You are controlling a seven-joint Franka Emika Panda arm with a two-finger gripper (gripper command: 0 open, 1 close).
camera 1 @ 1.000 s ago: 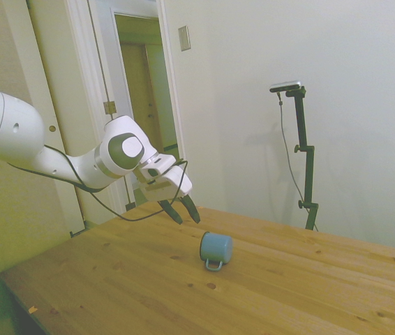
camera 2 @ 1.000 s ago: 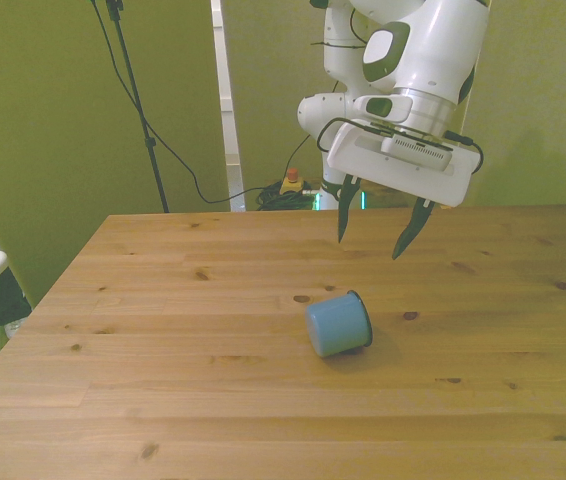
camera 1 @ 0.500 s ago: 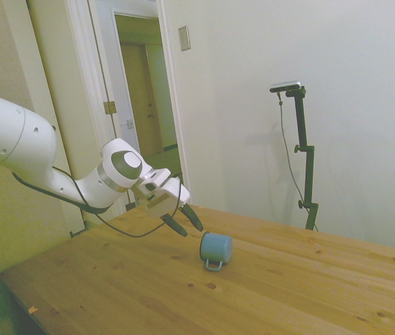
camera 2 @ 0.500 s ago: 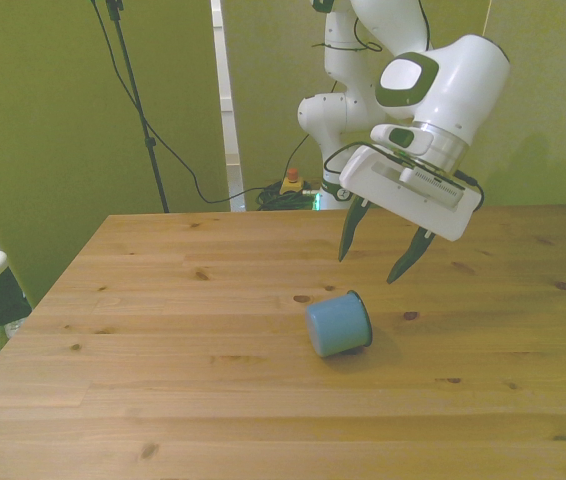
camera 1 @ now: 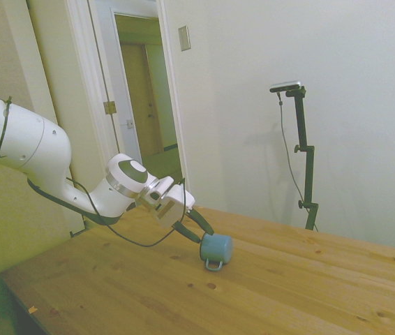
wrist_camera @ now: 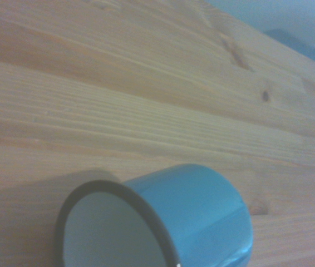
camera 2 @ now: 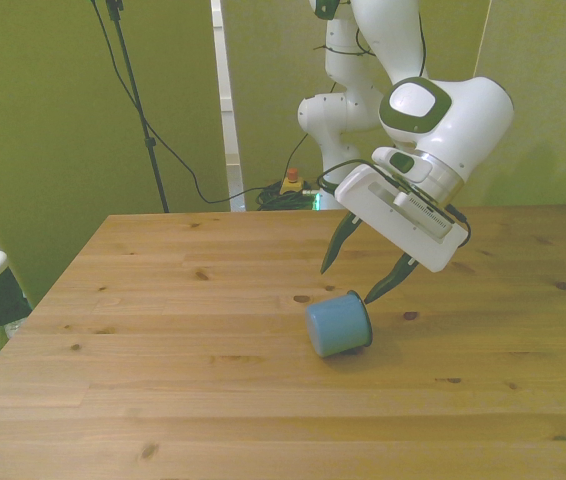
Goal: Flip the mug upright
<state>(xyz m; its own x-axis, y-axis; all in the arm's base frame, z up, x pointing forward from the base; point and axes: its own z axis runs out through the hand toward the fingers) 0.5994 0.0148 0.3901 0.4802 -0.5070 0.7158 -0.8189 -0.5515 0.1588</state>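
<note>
One mug (camera 1: 216, 248) lies on its side on the bench (camera 1: 288, 293), and that is the only loose thing on the wood. In the side view, going left to right, the white arm (camera 1: 23, 143) comes in low from the left, then the claw (camera 1: 203, 232), then the mug right at its tips. The claw is released, its two dark fingers (camera 1: 187, 233) spread apart and slanted down toward the mug. One tip sits at the mug's upper edge; whether it touches I cannot tell.

In the front view the bench (camera 2: 163, 380) is bare wood on the left. Near the middle the mug (camera 2: 338, 323) rests on its side with its closed base turned toward the camera and its dark rim on the far, right end. The claw (camera 2: 346, 282) hangs tilted just above and behind it, one finger (camera 2: 333, 252) off the mug's left, the other close by the rim on the right.

The wrist view shows the mug (wrist_camera: 202, 217) from close, its open mouth and pale inside facing the camera, blue wall lying along the planks. The handle (camera 1: 213, 264) shows only in the side view, pointing down toward the camera.
</note>
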